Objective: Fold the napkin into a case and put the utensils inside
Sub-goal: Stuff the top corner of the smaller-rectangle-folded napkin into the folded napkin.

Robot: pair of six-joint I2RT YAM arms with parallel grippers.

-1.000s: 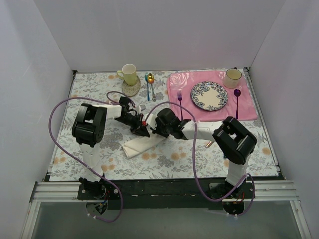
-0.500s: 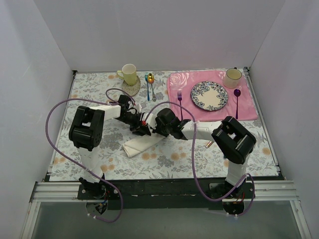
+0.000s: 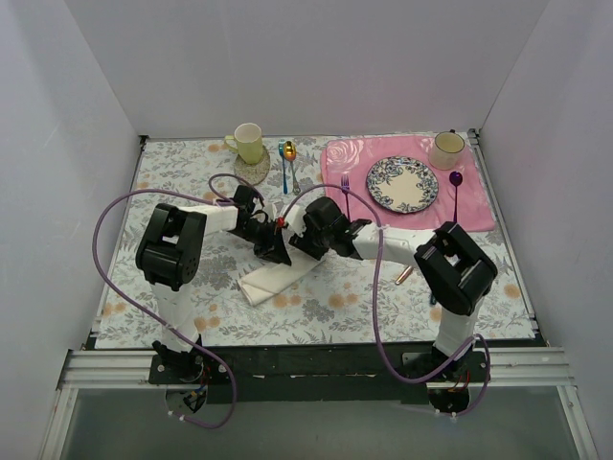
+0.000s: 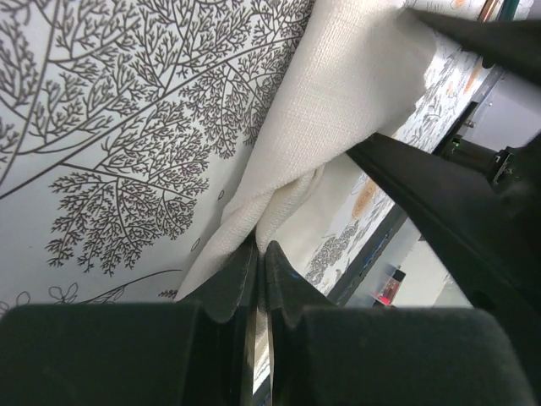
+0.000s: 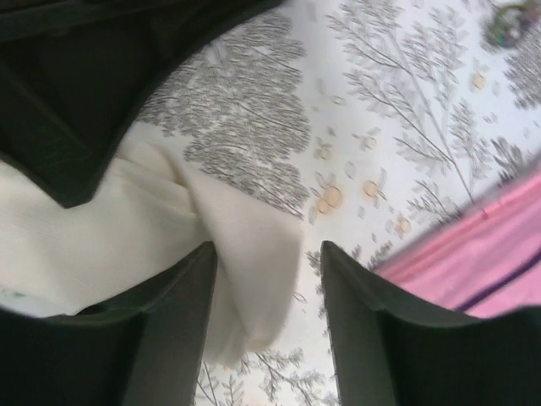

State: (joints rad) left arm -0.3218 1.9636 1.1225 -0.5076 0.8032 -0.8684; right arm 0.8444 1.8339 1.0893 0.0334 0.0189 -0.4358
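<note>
While the napkin (image 3: 272,280) lies as a long folded strip on the flowered worktop (image 3: 335,309), slanting from near the arms up toward the middle, the folding step is in hand and nothing has gone into it yet. On the left, the left tool (image 4: 259,254) is clenched on a thin fold of the cloth at the strip's upper end. Its wrist view shows the two fingers pressed almost together with the cream edge caught between them. Just beside it, nose to nose, the right tool (image 5: 266,292) is spread. Its fingers (image 5: 173,321) stand either side of a loose, drooping corner of the same cloth without closing on it.

I judge the case only part made, since the strip shows no pocket. The next move calls for the right tool to close on that corner. Both tools would then carry the end over together, keeping the layers flat so that an opening is left at one end.

Behind the tools, the spoon (image 3: 290,153) with the gold bowl lies near the far edge, well apart from the cloth. Farther right, the copper knife (image 3: 404,276) lies on the worktop just beside the right arm, not yet picked up.
</note>
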